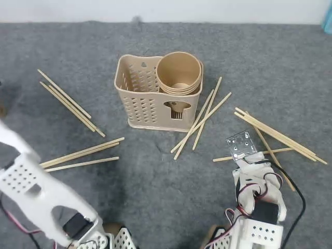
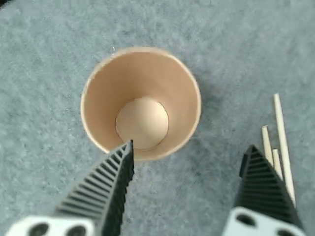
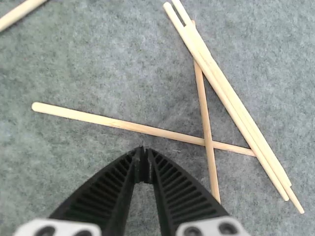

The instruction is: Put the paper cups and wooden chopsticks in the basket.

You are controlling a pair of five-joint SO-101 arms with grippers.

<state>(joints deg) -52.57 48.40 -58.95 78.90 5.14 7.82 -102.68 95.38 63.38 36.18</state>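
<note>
A single paper cup (image 2: 141, 93) stands upright on the grey felt-covered bench (image 2: 44, 59), seen from straight above. It is probably very light and thin-walled, so a hard squeeze would likely crush it. A gentle pinch on the rim, one jaw inside and one outside, looks like the safest hold.

The left pincer (image 2: 190, 146) hangs above the cup with its toothed jaws spread wide and nothing between them. One jaw tip sits over the cup's near rim and the other is off to the side. The cup is plain tan paper with a round paler base and an open mouth.

The wooden chopsticks (image 3: 123, 124) look light, stiff and smooth. They lie flat on the felt, so they may roll or pivot when nudged. Gripping near the middle should keep one balanced. They are pale, slim sticks, and several cross each other.

The right pincer (image 3: 143, 150) is closed and empty, close to several crossed sticks.

In the high view, loose chopstick groups (image 1: 80, 153) lie around the beige perforated basket (image 1: 148, 106). Stacked cups (image 1: 179, 70) fill one of its compartments.
</note>
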